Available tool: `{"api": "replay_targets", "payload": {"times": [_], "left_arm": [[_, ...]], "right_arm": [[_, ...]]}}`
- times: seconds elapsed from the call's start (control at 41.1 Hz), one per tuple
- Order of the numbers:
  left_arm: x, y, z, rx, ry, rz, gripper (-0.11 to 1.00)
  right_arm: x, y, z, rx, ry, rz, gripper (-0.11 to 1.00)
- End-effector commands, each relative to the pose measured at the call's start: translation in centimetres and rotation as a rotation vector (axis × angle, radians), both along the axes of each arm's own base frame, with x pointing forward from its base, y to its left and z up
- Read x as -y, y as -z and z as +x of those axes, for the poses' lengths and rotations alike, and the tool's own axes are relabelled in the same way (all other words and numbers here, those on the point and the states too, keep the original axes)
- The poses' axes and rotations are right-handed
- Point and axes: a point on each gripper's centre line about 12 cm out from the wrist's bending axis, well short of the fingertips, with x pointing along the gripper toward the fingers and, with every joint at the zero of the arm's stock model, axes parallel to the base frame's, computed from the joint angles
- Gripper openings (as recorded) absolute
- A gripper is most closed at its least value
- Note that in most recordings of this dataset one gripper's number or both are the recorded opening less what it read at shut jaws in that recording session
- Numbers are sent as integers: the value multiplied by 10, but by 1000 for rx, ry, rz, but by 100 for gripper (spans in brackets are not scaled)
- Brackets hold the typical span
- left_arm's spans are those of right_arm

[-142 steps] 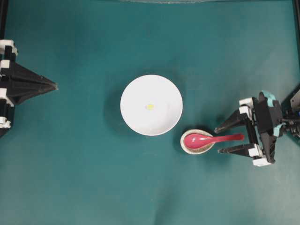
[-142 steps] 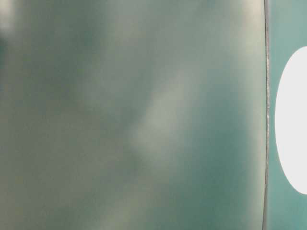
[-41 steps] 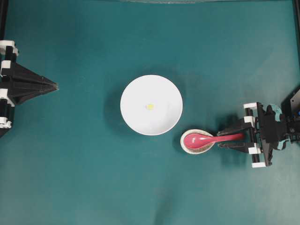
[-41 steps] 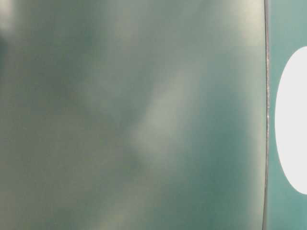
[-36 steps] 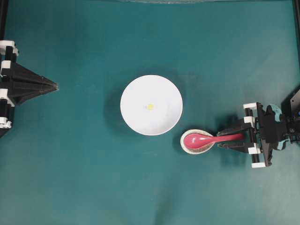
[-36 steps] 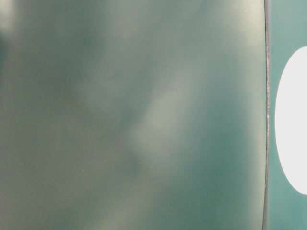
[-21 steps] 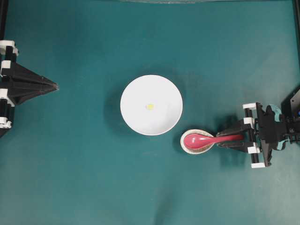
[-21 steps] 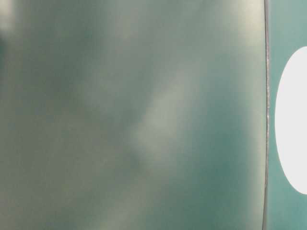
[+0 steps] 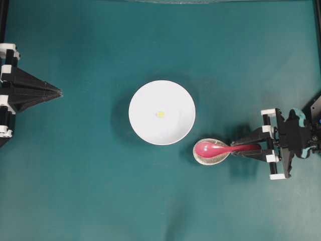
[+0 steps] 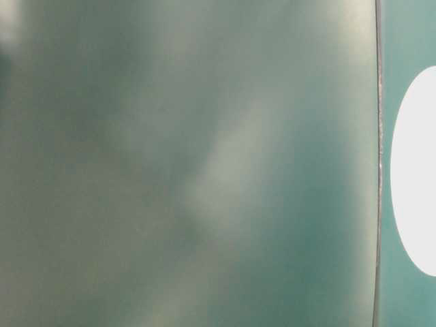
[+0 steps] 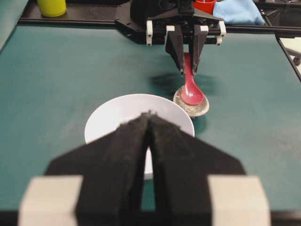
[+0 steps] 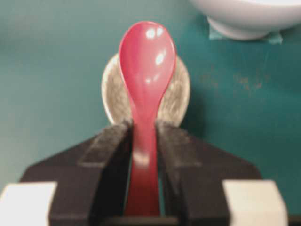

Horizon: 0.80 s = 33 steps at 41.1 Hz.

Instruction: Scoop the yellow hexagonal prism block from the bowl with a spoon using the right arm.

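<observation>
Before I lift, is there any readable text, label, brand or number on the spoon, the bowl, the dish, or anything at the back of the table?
None: no word, number or sign can be read in any view.
spoon: plain.
bowl: plain.
speckled dish: plain.
Yellow cup, red cup, blue cloth: no print shows.
</observation>
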Motion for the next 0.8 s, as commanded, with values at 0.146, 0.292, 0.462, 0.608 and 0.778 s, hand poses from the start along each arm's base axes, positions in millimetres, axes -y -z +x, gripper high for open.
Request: {"api": "replay_targets", "payload": {"times": [0.146,0.292,0.462,0.608,0.778], "left_arm": [[0,-8,3,21,2,2,0],[0,-8,3,18,2,2,0],[0,-8,3,21,2,2,0],[0,-8,3,23,2,2,0],[0,-8,3,23,2,2,0]], "right_arm": [[-5,-21,3,25,-15,57,25],[-6,-34,5,18,-21,93,25],[-3,-52,7,11,-24,106,25],[4,-67,10,-17,-29,80,25],[15,-85,13,-34,-20,65,25]]}}
